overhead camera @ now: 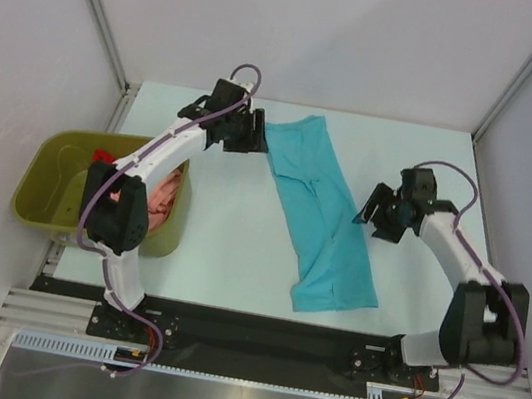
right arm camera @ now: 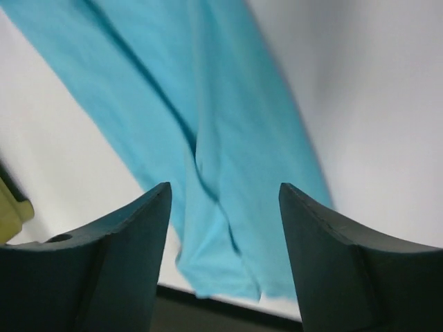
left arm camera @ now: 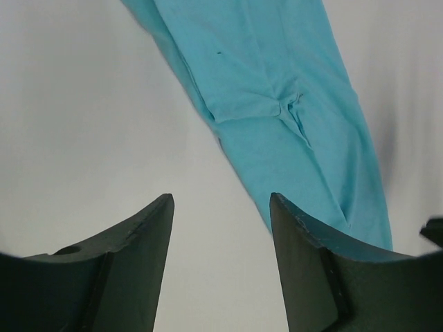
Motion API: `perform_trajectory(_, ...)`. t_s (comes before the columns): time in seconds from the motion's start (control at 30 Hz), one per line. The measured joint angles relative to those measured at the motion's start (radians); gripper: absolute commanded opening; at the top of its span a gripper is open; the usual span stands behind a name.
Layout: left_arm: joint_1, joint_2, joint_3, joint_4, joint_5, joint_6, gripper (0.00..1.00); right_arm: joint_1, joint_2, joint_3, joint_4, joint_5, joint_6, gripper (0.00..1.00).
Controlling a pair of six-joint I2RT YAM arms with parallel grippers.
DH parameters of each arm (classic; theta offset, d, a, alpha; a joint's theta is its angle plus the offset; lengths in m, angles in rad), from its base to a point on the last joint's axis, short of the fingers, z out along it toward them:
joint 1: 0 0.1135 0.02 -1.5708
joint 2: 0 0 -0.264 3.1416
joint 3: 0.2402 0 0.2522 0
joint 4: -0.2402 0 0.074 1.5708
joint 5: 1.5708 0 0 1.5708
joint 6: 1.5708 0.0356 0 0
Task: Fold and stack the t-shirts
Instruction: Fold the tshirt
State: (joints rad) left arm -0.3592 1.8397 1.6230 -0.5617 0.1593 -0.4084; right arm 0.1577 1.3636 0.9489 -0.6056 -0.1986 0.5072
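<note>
My left hand (overhead camera: 249, 134) and right hand (overhead camera: 375, 213) hover open, empty, flanking the blue shirt (overhead camera: 319, 213), laid narrow, likely for a crosswise fold.

Left arm (overhead camera: 140, 164) covers most of salmon-pink t-shirt (overhead camera: 170, 200) and red t-shirt (overhead camera: 103, 156) in tub (overhead camera: 34, 208); turquoise-blue t-shirt (left arm camera: 277, 90) runs off top edge in 2 wrist views, blurred in right.
</note>
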Motion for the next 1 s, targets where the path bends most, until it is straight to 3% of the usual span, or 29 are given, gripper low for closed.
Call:
perform_trajectory(0.23, -0.006, 0.124, 0.07, 0.033, 0.009, -0.002, 0.67, -0.052, 0.446, 0.368, 0.147, -0.05, -0.163, 0.77)
perform_trajectory(0.4, 0.016, 0.281, 0.188, 0.055, 0.022, -0.01, 0.69, -0.057, 0.636, 0.568, 0.156, -0.072, -0.244, 0.77)
perform_trajectory(0.73, 0.115, 0.523, 0.386, 0.075, 0.039, -0.046, 0.65, -0.097, 0.625, 0.453, 0.141, -0.106, -0.305, 0.77)
perform_trajectory(1.0, 0.114, 0.619, 0.47, 0.143, 0.04, -0.135, 0.63, -0.14, 0.406, 0.185, 0.071, -0.141, -0.253, 0.79)
